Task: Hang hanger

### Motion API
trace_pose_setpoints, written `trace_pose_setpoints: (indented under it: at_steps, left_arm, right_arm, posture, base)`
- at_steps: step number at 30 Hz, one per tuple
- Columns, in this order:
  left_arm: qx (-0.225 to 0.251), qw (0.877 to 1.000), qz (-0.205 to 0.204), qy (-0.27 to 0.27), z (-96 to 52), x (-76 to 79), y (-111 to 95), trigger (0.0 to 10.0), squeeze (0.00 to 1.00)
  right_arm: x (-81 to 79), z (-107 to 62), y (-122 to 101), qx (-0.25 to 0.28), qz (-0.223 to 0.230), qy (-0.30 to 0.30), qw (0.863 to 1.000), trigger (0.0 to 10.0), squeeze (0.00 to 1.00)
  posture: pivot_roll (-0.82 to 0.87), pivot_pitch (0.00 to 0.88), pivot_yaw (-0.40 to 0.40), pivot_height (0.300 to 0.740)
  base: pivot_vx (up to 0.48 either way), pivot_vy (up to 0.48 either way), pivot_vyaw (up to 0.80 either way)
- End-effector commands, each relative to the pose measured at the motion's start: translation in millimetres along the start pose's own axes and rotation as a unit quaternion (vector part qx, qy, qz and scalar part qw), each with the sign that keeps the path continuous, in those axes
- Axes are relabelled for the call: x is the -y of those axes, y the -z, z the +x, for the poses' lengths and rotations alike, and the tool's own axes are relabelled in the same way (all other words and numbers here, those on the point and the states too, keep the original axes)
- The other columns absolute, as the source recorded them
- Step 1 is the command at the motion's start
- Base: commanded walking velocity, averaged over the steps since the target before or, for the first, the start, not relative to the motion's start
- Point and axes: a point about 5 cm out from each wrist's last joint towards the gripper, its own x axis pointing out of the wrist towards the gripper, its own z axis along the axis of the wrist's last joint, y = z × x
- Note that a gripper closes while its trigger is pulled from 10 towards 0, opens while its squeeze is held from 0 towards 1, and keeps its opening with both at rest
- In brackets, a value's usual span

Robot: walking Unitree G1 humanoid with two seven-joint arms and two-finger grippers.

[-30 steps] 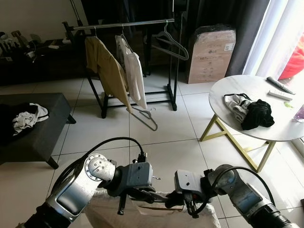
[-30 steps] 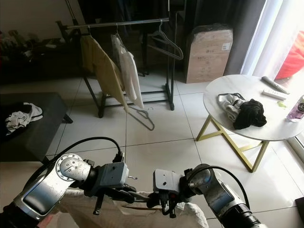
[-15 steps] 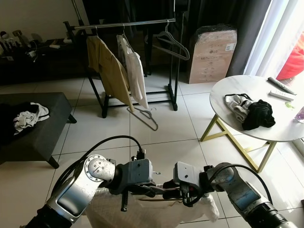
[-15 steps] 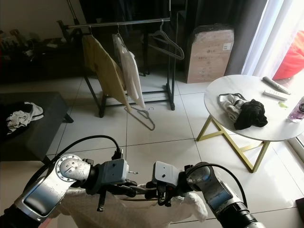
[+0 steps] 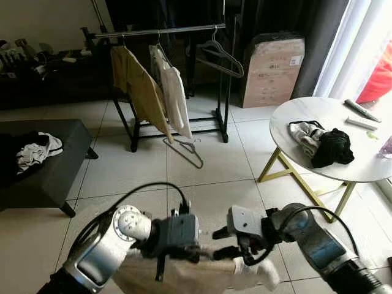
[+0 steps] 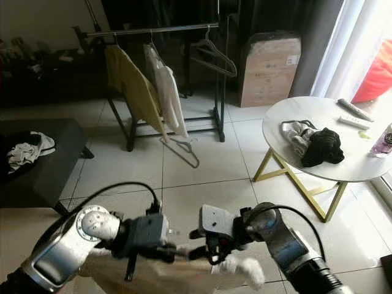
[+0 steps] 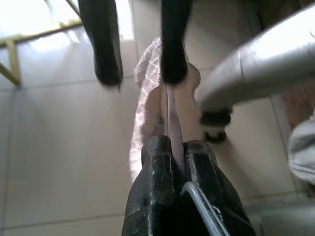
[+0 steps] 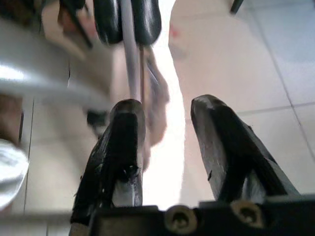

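Note:
My left gripper (image 5: 200,251) is shut on the thin wire of a hanger (image 7: 171,110) that carries a beige garment (image 5: 196,275), held low in front of me. My right gripper (image 5: 220,243) faces it from the right, open, with one fingertip (image 8: 120,128) beside the wire and nothing clamped. Across the tiled floor stands the black clothes rack (image 5: 165,29). On its rail hang a beige shirt (image 5: 141,92), a white shirt (image 5: 176,98) and an empty black hanger (image 5: 220,58). Another hanger (image 5: 187,150) lies on the floor under the rack.
A round white table (image 5: 306,110) on gold legs stands at the right, with bunched clothes (image 5: 331,147) on it. A dark bench (image 5: 55,165) with laundry is at the left. A cardboard box (image 5: 272,70) stands beside the rack, before dark curtains.
The right gripper has risen a little and its fingers now stand visibly apart beside the hanger. The left gripper keeps its hold, and the garment has bunched lower between the arms.

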Motion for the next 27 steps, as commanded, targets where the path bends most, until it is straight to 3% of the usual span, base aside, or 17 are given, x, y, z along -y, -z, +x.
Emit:
trace_pose_setpoints:
  at_steps: [1, 6, 10, 11, 13, 17, 19, 20, 23, 26, 27]
  left_arm:
    - [-0.01, 1.0, 0.015, -0.013, -4.9, -1.7, -2, 0.0, 0.0]
    - [-0.023, 0.999, 0.01, -0.039, -7.5, -4.3, 1, 0.0, 0.0]
    - [-0.028, 0.996, -0.006, -0.087, -11.7, -6.9, 4, 0.0, 0.0]
    - [-0.028, 0.996, -0.006, -0.087, -11.7, -6.9, 4, 0.0, 0.0]
    - [-0.028, 0.996, -0.017, -0.088, -11.1, -2.4, 6, 0.0, 0.0]
    - [-0.025, 0.996, -0.025, -0.086, -9.0, 2.7, 7, 0.0, 0.0]
    - [-0.029, 0.992, -0.03, -0.118, -10.5, -2.1, 6, 0.0, 0.0]
    - [-0.029, 0.992, -0.03, -0.118, -10.5, -2.1, 6, 0.0, 0.0]
    - [-0.03, 0.985, -0.038, -0.163, -10.6, -9.1, 5, 0.0, 0.0]
    - [-0.034, 0.979, -0.057, -0.192, -8.9, -12.1, 4, 0.0, 0.0]
    - [-0.044, 0.976, -0.07, -0.204, -7.3, -11.4, 4, 0.0, 0.0]
  right_arm:
    - [2.2, 1.6, 0, -0.008, -0.005, 0.01, 1.0, 10.0, 0.0]
    - [14.0, -3.6, 3, -0.017, 0.015, 0.074, 0.997, 10.0, 0.0]
    - [29.0, -12.5, 8, -0.007, 0.063, 0.169, 0.984, 10.0, 0.0]
    - [29.0, -12.5, 8, -0.007, 0.063, 0.169, 0.984, 10.0, 0.0]
    - [40.2, -19.7, 12, 0.009, 0.109, 0.242, 0.964, 10.0, 0.0]
    - [49.6, -27.5, 18, 0.016, 0.153, 0.307, 0.939, 10.0, 0.0]
    - [48.4, -26.6, 30, -0.002, 0.19, 0.342, 0.92, 10.0, 0.0]
    - [48.4, -26.6, 30, -0.002, 0.19, 0.342, 0.92, 10.0, 0.0]
    - [45.7, -22.9, 41, -0.003, 0.232, 0.379, 0.896, 10.0, 0.0]
    - [44.2, -19.9, 47, 0.024, 0.287, 0.418, 0.862, 10.0, 0.0]
    - [44.2, -19.5, 50, 0.04, 0.319, 0.444, 0.836, 10.0, 0.0]
  posture:
    - [-0.08, 0.139, 0.028, 0.74]
    - [-0.08, 0.137, 0.03, 0.74]
    - [-0.08, 0.131, 0.034, 0.74]
    - [-0.08, 0.131, 0.034, 0.74]
    - [-0.08, 0.13, 0.033, 0.74]
    - [-0.08, 0.128, 0.03, 0.74]
    - [-0.07, 0.123, 0.025, 0.74]
    - [-0.07, 0.123, 0.025, 0.74]
    - [-0.06, 0.122, 0.023, 0.74]
    - [-0.06, 0.122, 0.023, 0.74]
    - [-0.06, 0.124, 0.024, 0.74]
  base:
    - [0.0, 0.0, 0.0]
    - [0.0, 0.0, 0.0]
    - [0.0, 0.0, 0.0]
    - [0.0, 0.0, 0.0]
    - [0.0, 0.0, 0.0]
    - [0.0, 0.0, 0.0]
    - [0.0, 0.0, 0.0]
    - [0.0, 0.0, 0.0]
    - [0.0, 0.0, 0.0]
    - [0.0, 0.0, 0.0]
    - [0.0, 0.0, 0.0]
